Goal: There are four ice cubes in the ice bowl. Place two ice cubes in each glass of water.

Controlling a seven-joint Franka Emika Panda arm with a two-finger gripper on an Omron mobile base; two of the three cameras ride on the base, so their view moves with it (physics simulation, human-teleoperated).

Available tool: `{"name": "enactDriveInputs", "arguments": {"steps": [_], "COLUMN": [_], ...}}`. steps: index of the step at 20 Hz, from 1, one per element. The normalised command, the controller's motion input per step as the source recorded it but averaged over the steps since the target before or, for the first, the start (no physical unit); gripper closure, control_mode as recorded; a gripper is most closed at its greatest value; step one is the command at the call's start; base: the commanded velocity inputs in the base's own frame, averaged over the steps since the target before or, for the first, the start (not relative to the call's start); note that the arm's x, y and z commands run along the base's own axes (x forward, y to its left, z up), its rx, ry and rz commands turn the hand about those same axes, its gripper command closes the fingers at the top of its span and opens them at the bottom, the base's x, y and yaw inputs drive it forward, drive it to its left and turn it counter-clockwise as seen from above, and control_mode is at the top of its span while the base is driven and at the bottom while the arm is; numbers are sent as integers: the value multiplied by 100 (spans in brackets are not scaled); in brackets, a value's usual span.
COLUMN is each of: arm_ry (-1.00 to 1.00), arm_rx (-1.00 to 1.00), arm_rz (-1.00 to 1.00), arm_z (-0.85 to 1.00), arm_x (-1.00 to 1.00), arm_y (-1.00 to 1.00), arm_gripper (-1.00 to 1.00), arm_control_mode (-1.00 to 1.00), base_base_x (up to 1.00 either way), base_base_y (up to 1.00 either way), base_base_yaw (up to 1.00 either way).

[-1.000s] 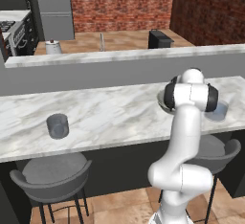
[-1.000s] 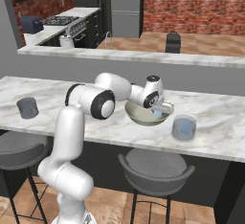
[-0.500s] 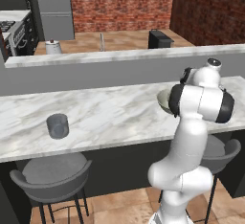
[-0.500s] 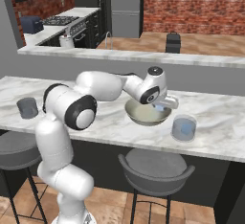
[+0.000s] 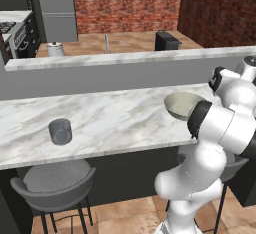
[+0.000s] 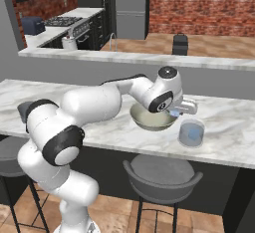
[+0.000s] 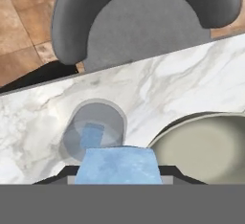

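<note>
Far left on the marble surface (image 5: 115,118): one glass of water (image 5: 60,131), standing alone, well apart from everything else. Farther right, nearer the surface's back edge: the ice bowl (image 6: 152,118), wide and shallow, pale inside. Just beside the bowl's right rim and above the surface: the claw (image 6: 175,112), at the end of the white arm, clamped on a pale-blue ice cube (image 7: 118,165). Right of the bowl, near but not touching it: the second glass of water (image 6: 191,132), with one ice cube (image 7: 91,136) already inside, seen from the hand view directly beyond the held cube. Below the surface's front edge: grey stools (image 7: 143,22).
</note>
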Motion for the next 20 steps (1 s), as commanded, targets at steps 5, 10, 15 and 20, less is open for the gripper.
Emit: {"name": "enactDriveInputs", "arguments": {"steps": [5, 10, 15, 20], "arm_ry": [3, 0, 0, 0], "arm_rx": [-3, 0, 0, 0], "arm_rz": [-1, 0, 0, 0], "arm_z": [21, 0, -20, -38], "arm_x": [-15, 10, 13, 4], "arm_y": [-27, -1, -11, -36], "arm_gripper": [100, 100, 100, 100], "arm_control_mode": [-100, -100, -100, -100], "base_base_x": [0, 0, 0, 0], "base_base_y": [0, 0, 0, 0], "base_base_yaw": [0, 0, 0, 0]}}
